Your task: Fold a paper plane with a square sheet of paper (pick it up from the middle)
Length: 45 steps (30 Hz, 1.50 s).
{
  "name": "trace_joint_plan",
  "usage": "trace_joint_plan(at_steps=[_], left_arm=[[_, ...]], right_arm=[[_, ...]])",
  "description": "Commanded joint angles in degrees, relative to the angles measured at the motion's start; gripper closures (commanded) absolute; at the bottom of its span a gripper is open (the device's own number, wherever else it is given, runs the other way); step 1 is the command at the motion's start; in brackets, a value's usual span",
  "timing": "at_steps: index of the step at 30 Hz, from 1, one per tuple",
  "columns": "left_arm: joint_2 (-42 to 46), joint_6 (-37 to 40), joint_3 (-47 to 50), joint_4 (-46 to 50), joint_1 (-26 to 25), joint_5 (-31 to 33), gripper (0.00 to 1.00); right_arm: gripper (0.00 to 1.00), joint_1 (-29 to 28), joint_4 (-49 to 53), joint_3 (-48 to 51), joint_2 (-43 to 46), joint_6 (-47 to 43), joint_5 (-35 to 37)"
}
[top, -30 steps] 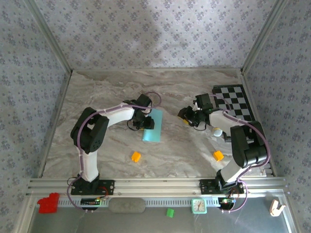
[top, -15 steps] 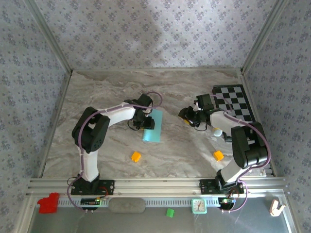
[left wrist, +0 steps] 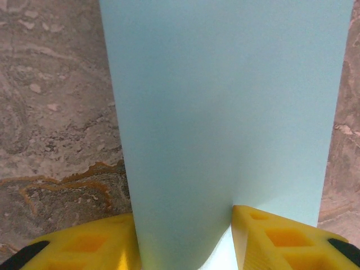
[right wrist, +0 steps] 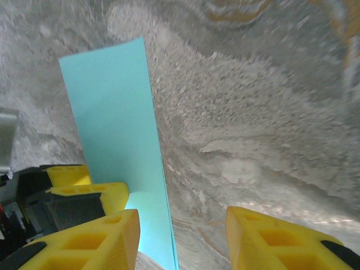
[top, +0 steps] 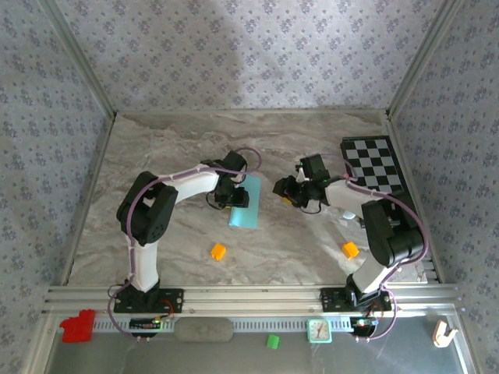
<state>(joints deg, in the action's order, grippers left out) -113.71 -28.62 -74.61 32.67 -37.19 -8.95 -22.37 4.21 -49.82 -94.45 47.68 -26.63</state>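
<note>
Left hand stood half open, fingers astride the one square sheet of paper lying mid-surface. Right hand hung half open, empty. Two orange cubes.

text: none legible | small green clock dial: unreadable (too small)

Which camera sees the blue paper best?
The top external view: the blue paper shows almost whole, a long strip lying on the table. The left wrist view shows it very close but cut off at the edges; the right wrist view shows it slanted, its lower end cut off.
</note>
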Motion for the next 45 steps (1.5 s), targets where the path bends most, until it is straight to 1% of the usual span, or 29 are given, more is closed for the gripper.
trace_joint_plan(at_steps=[1, 11, 13, 19, 26, 32, 37, 41, 45], left_arm=[[-8.06, -1.69, 3.59, 0.29, -1.22, 0.10, 0.54], [-8.46, -2.48, 3.86, 0.62, -1.22, -0.26, 0.53], [-8.53, -2.40, 3.86, 0.59, -1.22, -0.26, 0.53], [-8.57, -2.32, 3.99, 0.58, -1.22, -0.20, 0.53], [-8.85, -2.39, 3.95, 0.73, -1.20, -0.27, 0.53], [-8.98, -2.23, 3.88, 0.59, -1.28, -0.61, 0.53], [-8.99, -1.69, 3.86, 0.51, -1.39, -0.89, 0.53], [-8.98, -0.83, 3.68, 0.68, -1.39, -0.86, 0.53], [-8.73, -0.23, 3.35, 0.95, -1.35, -0.57, 0.53]], right_arm=[[0.56, -2.05, -1.78, -2.09, -1.93, 1.55, -1.57], [0.60, -6.10, -5.31, -4.20, -6.31, 3.73, -3.90], [0.63, -6.72, -5.25, -4.90, -7.20, 3.76, -4.25], [0.76, -7.77, -5.94, -6.68, -10.36, 4.39, -5.42], [0.85, -7.79, -5.47, -8.87, -13.52, 3.92, -6.07], [0.88, -7.77, -3.33, -11.10, -15.86, 2.12, -7.13], [0.88, -7.73, -1.66, -12.03, -17.71, 1.29, -6.95], [0.89, -7.86, 0.48, -12.23, -18.81, 0.37, -5.46], [0.89, -8.12, 4.63, -12.75, -19.45, -1.55, -2.15]])
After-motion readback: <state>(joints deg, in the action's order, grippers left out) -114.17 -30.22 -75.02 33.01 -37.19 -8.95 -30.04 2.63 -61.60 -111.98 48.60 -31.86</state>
